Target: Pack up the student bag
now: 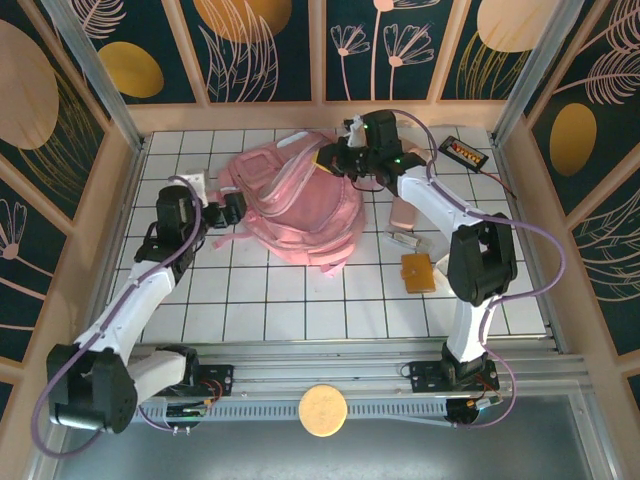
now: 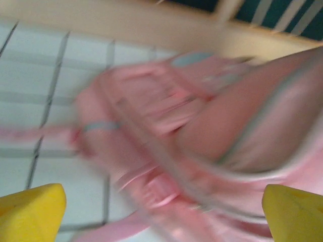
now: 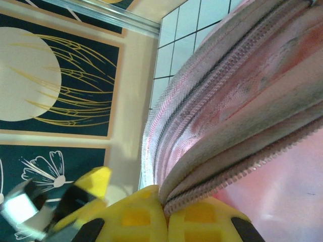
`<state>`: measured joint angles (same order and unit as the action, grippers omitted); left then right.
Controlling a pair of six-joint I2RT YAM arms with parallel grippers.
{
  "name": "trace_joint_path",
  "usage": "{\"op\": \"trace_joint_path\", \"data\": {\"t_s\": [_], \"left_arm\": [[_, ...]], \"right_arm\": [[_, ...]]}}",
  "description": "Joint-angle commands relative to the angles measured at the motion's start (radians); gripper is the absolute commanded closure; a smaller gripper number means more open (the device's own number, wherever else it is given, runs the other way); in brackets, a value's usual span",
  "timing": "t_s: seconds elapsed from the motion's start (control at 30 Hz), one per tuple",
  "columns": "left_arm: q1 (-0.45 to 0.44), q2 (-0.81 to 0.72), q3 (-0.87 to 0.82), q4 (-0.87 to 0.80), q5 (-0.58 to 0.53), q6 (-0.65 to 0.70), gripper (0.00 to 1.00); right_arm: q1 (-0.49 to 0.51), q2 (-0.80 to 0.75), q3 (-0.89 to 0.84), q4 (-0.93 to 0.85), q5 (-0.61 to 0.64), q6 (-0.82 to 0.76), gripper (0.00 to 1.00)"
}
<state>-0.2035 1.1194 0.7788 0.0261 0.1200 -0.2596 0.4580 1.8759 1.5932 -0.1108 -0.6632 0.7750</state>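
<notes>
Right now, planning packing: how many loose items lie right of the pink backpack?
4: black tray far right; pale pink pouch by arm; silver piece below it; tan wallet nearest. Arm may hide others.

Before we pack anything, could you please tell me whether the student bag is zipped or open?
Open: the right pincer is shut on a free zipper edge of the student bag, its teeth unmated.
</notes>
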Motion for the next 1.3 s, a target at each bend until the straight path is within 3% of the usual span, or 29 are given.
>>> {"op": "trace_joint_path", "data": {"t_s": [0.0,0.17,0.27,0.6,0.67,0.73,0.93,1.0,1.1,1.17,1.23,1.27], "left_arm": [[-0.121,0.055,0.081,0.026,0.086,0.264,0.01],[-0.272,0.163,0.166,-0.009,-0.022,0.416,0.01],[-0.317,0.248,0.235,-0.041,-0.108,0.463,0.01],[-0.338,0.493,0.458,-0.121,-0.436,0.466,0.01],[-0.338,0.535,0.502,-0.155,-0.447,0.457,0.04],[-0.338,0.563,0.530,-0.172,-0.408,0.457,0.20],[-0.337,0.588,0.541,-0.174,-0.320,0.424,1.00],[-0.337,0.582,0.534,-0.165,-0.311,0.404,1.00],[-0.335,0.570,0.535,-0.186,-0.263,0.399,1.00],[-0.335,0.569,0.543,-0.204,-0.246,0.377,1.00],[-0.336,0.574,0.558,-0.231,-0.237,0.353,1.00],[-0.334,0.574,0.562,-0.238,-0.233,0.342,1.00]], "right_arm": [[0.016,-0.005,0.082,0.086,-0.031,0.019,1.00],[0.033,-0.002,0.107,0.076,-0.023,0.029,1.00],[0.045,-0.008,0.113,0.068,-0.019,0.029,1.00],[0.074,-0.056,0.045,0.096,0.004,0.054,1.00],[0.076,-0.062,0.034,0.102,0.002,0.062,1.00],[0.077,-0.069,0.022,0.109,0.004,0.065,1.00],[0.070,-0.092,-0.014,0.122,0.004,0.067,1.00],[0.063,-0.098,-0.030,0.126,0.002,0.067,1.00],[0.047,-0.120,-0.053,0.134,0.005,0.052,0.78],[0.030,-0.143,-0.055,0.103,0.024,0.021,0.47],[0.000,-0.181,-0.063,0.051,0.054,-0.016,0.05],[-0.015,-0.204,-0.070,0.025,0.074,-0.034,0.01]]}}
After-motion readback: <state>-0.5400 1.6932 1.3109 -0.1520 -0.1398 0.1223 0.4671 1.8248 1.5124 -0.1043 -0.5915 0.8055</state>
